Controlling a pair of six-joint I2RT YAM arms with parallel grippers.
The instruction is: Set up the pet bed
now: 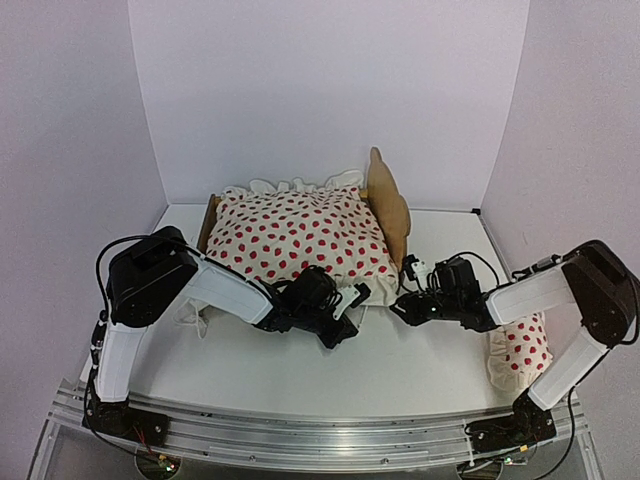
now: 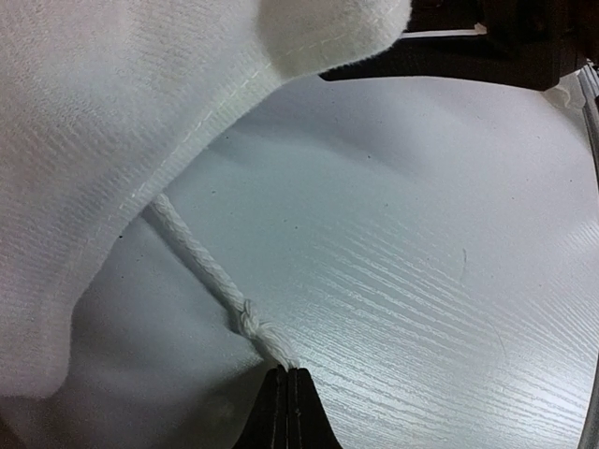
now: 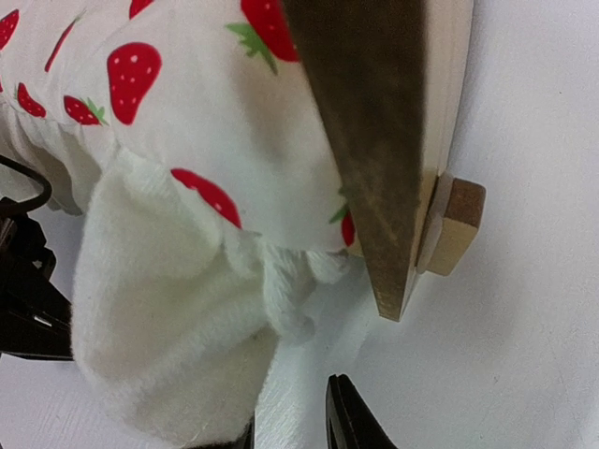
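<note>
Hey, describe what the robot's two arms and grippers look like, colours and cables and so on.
Both arms, left arm and right arm, have white link covers between bulky black joint housings, with thin black cables looping alongside. The left gripper and right gripper are black, with slim tapered fingers. No markings are readable.

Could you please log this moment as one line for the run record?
left gripper: shut on cord | right gripper: open beside headboard | duvet: covering bed | pillow: off bed
</note>
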